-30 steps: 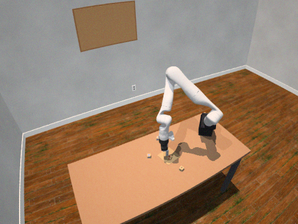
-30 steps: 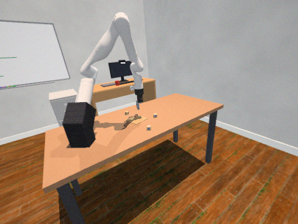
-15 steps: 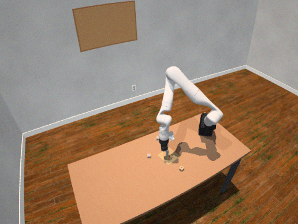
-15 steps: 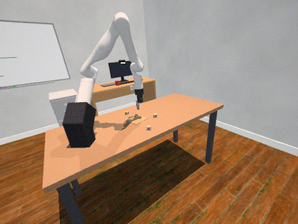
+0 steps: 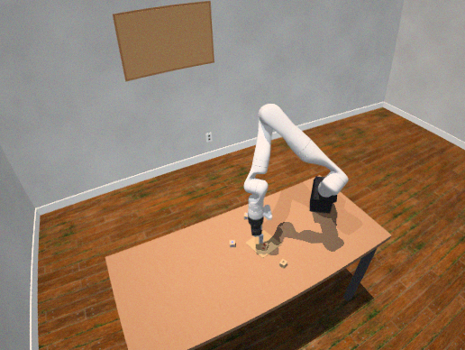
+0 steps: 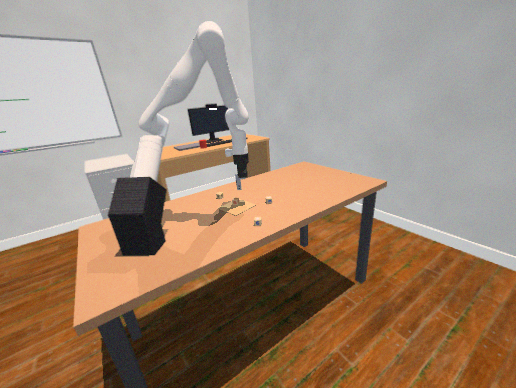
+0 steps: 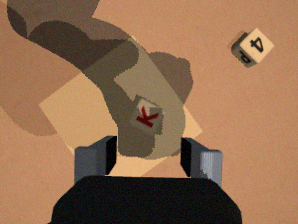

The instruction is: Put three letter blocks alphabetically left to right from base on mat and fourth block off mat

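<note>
The mat (image 5: 252, 244) (image 6: 244, 208) (image 7: 70, 106) is on the table (image 5: 189, 280) (image 6: 300, 185) (image 7: 260, 150). The block with a red K (image 5: 264, 245) (image 6: 235, 202) (image 7: 146, 116) sits on the mat, in shadow. The gripper (image 5: 259, 242) (image 6: 239, 187) (image 7: 148, 150) is above the mat, its two fingers wide apart with nothing between them. The block with a 4 on top (image 5: 283, 263) (image 6: 219, 195) (image 7: 257, 46) is off the mat. Two more blocks, one (image 5: 232, 244) (image 6: 268, 200) and another (image 5: 246, 216) (image 6: 257, 221), are off the mat too; their tops are too small to read.

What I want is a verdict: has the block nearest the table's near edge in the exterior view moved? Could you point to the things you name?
No; in the exterior view the block (image 5: 246, 216) (image 6: 257, 221) stands where it did against the table (image 5: 180, 280) (image 6: 310, 190) (image 7: 260, 140) and its near edge.
</note>
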